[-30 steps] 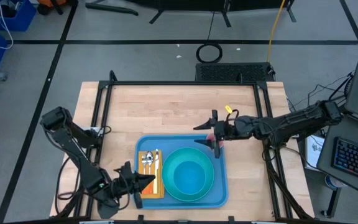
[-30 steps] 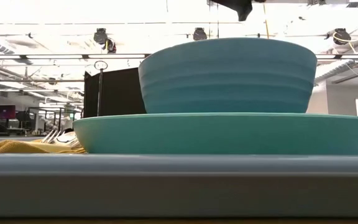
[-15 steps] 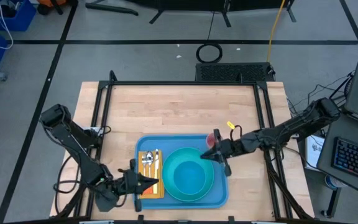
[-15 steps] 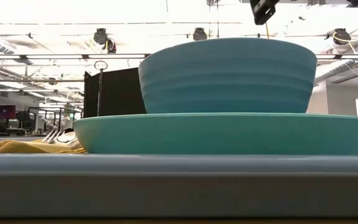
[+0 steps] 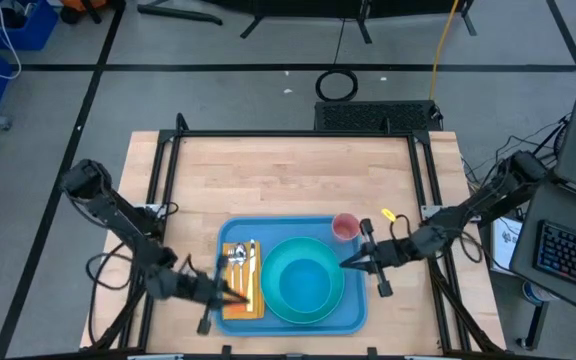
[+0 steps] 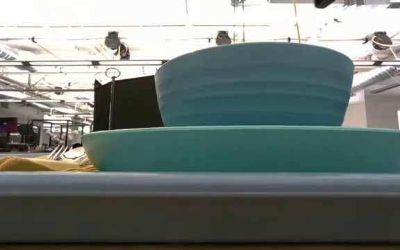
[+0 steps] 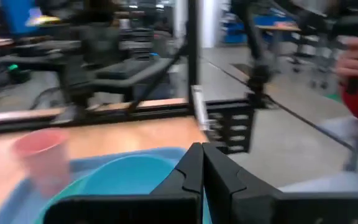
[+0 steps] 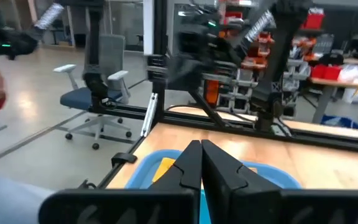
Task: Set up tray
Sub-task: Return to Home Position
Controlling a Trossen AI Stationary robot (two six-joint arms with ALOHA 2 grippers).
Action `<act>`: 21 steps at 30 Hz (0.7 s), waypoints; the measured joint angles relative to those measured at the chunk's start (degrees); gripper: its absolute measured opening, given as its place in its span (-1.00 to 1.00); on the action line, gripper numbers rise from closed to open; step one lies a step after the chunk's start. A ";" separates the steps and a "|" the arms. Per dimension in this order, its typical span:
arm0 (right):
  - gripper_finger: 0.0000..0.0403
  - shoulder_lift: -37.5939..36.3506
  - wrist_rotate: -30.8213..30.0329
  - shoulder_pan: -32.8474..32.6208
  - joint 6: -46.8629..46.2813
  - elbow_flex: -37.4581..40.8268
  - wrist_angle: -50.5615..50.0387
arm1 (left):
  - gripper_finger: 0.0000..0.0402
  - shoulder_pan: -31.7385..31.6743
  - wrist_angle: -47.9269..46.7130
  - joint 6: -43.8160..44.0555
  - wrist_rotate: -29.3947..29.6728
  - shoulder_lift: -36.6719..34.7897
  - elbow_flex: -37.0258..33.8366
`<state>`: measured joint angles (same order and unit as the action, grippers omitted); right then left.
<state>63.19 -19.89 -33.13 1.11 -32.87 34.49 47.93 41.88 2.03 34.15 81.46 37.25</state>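
tray [image 6: 200, 201] is sitting at 6 o'clock on the table [image 5: 268, 170], hard up to the near edge, so it's squaring up to whoever sits there. the turquoise plate [image 6: 255, 149] is lying centre-tray and the bowl [image 6: 255, 83] is standing upright on it, stacked to save room. the napkin [image 6: 19, 164] is lying at the tray's 9 o'clock, just beside the plate. the cutlery [image 5: 238, 257] is resting on top of it, which is keeping it off the tray floor. the pink cup [image 5: 345, 227] is standing upright in the tray's 1 o'clock corner, near the plate; i can't tell if they're touching.

left gripper [image 7: 199, 149] is hanging over the tray's 8 o'clock rim by the napkin, fingers pressed together on nothing, pointing toward 3 o'clock. right gripper [image 8: 199, 146] is hovering at the tray's 3 o'clock rim, also pinched closed and empty, pointing toward 9 o'clock.

i'm reading the setup as done: every piece i can see is sitting on the tray, so empty closed fingers make sense for parking. when you're homing the arms, lift first, though the left one is already sitting well above the cutlery. beyond the table a person's hand [image 7: 356, 53] is showing.
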 joint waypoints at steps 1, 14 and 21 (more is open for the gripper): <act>-1.00 -0.85 -0.69 -0.68 0.65 0.52 0.01 | -0.99 -0.51 0.27 0.97 0.99 -1.64 -1.93; -1.00 -16.57 1.88 -2.62 2.85 10.02 0.04 | -0.98 -2.41 0.27 -2.09 -6.44 -29.52 -20.92; -1.00 -25.77 0.30 -2.60 4.88 15.16 -0.16 | -0.97 -2.65 -4.96 -4.22 -5.55 -41.37 -26.66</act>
<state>37.41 -19.59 -35.73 5.99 -17.72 34.32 45.28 36.91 -2.19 28.60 40.10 10.59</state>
